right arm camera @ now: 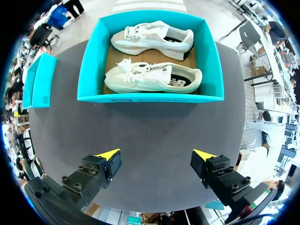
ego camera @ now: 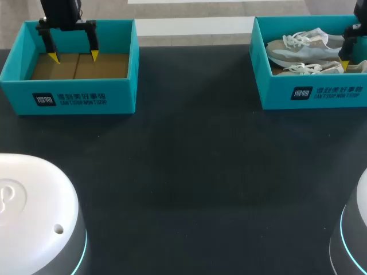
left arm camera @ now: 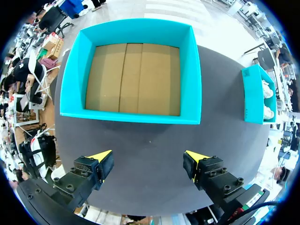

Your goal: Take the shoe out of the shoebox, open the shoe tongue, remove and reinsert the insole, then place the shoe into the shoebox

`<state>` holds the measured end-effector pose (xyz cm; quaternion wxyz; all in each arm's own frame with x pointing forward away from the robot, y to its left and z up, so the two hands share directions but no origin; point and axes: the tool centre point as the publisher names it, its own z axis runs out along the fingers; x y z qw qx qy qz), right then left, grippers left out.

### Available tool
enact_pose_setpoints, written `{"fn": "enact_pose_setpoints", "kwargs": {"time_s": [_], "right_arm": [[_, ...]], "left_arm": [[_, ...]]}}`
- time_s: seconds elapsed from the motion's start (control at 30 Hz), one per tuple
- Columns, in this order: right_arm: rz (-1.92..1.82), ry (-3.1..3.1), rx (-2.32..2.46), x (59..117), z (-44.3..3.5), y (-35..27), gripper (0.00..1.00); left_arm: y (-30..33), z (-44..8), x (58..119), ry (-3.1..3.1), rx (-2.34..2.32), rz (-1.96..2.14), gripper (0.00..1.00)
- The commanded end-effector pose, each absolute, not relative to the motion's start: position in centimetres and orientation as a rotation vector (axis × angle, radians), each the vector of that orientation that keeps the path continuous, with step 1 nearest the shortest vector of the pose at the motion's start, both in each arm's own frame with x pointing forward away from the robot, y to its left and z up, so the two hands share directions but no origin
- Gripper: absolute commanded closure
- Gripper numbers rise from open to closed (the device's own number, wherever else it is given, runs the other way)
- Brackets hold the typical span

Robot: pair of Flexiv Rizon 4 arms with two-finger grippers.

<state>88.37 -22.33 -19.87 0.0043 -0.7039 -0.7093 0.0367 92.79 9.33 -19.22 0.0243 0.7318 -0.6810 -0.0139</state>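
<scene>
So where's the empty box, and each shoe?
Empty shoebox (left arm camera: 131,117), left wrist view, front wall.
Shoe behind front wall (right arm camera: 152,77), right wrist view, side.
Shoe by back wall (right arm camera: 150,40), right wrist view, side.

The left gripper (left arm camera: 149,159) and right gripper (right arm camera: 157,155) look alike. Each has two blocky black fingers (right arm camera: 89,176) ending in bright yellow wedge tips, with round screw heads (left arm camera: 224,174) studding the blocks. A thin black cable (left arm camera: 243,209) loops behind the left gripper. In the head view, the glossy white domed left base (ego camera: 28,212) sits at seven o'clock and the right base (ego camera: 358,229) at five o'clock. Each base is ringed by a cyan light band (ego camera: 85,246).
</scene>
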Motion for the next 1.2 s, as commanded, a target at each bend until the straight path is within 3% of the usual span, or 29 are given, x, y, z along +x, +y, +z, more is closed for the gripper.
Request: {"fn": "enact_pose_setpoints", "kwargs": {"time_s": [0.03,1.03,1.2], "right_arm": [[0.114,-2.223,-2.207,88.3,-19.9,-22.3,0.00],[0.114,-2.223,-2.207,88.3,-19.9,-22.3,0.00],[0.086,-2.239,-2.316,91.0,-20.6,-23.8,0.00]], "left_arm": [[9.4,-19.2,92.8,-2.107,2.264,-0.042,0.00],[9.4,-19.2,92.8,-2.107,2.264,-0.042,0.00],[9.4,-19.2,92.8,-2.107,2.264,-0.042,0.00]]}}
